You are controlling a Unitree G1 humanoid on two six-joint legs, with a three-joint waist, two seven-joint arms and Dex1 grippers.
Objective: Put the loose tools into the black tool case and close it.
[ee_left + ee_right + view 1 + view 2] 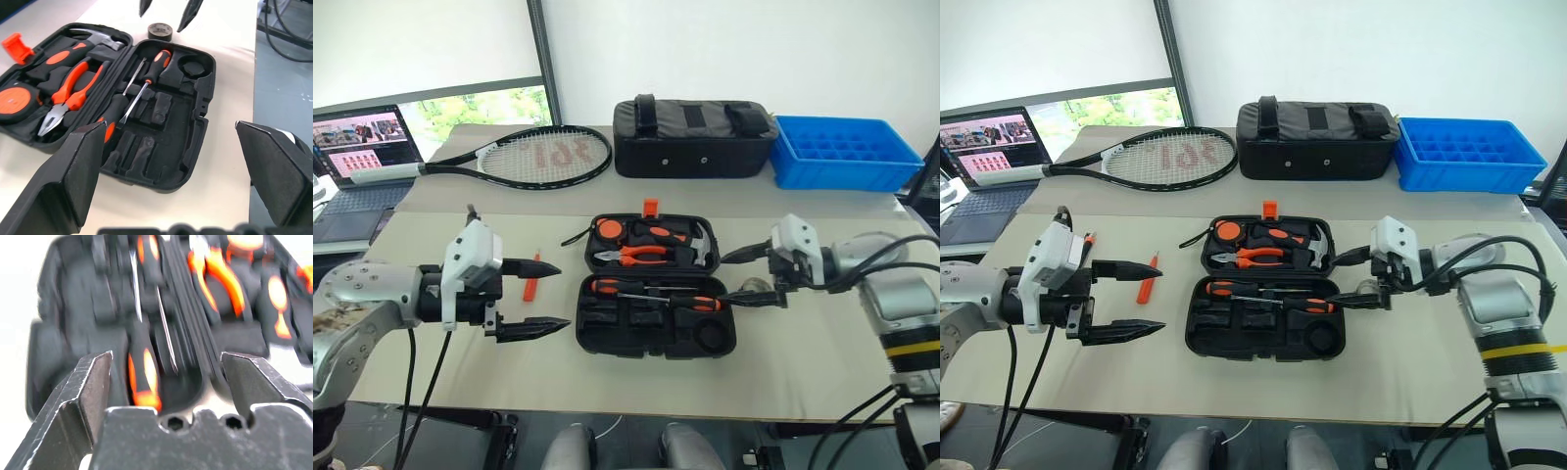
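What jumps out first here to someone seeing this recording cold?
The open black clamshell tool case at table centre, orange-handled pliers in its far half and two black-and-orange screwdrivers in the near half. A small orange screwdriver lies loose left of it, by the open left end effector.

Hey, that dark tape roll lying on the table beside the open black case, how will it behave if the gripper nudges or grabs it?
The dark tape roll lies flat on the table, so a nudge would probably slide it rather than roll it. It looks like a squat ring, likely light and stiff. Its rounded side may slip between flat fingers; tipped on edge, it could roll away.
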